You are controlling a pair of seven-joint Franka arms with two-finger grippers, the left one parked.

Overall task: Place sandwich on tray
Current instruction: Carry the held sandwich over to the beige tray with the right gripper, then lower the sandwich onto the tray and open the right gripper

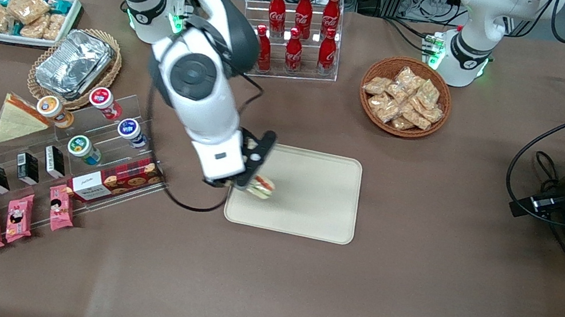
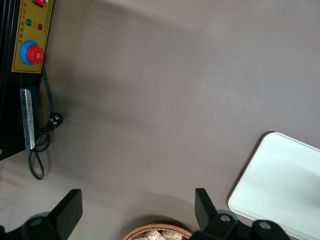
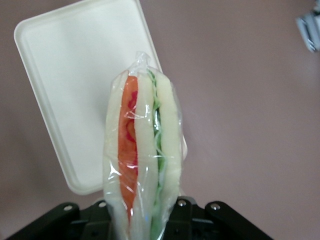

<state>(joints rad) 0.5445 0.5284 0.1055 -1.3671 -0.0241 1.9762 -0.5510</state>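
A: Pincer (image 1: 251, 177) status?
B: Clamped on the sandwich (image 1: 261, 186), hanging over the tray (image 1: 308, 209) edge toward the working arm's end. In the wrist view, wedge (image 3: 142, 160) held upright between the fingers, layers facing the camera: red, white, green, white. Clear wrap twisted to a peak at the tip.
A: Touching the tray?
B: No. It's held well above the cream surface; no contact. Tray (image 3: 75, 85) flat on the brown tabletop (image 1: 409, 297), bare otherwise.
A: Surroundings?
B: Farther from the front camera: clear rack of red cola bottles (image 1: 298, 28), wicker basket of snack packets (image 1: 405, 96). Toward the working arm's end: larger plain triangle sandwich (image 1: 17, 120), foil container (image 1: 73, 63) in a wicker holder, white bin of snacks (image 1: 23, 15), acrylic stand with yoghurt cups (image 1: 87, 147) and small black cartons (image 1: 1, 173), pink packets (image 1: 19, 217) nearest the camera.
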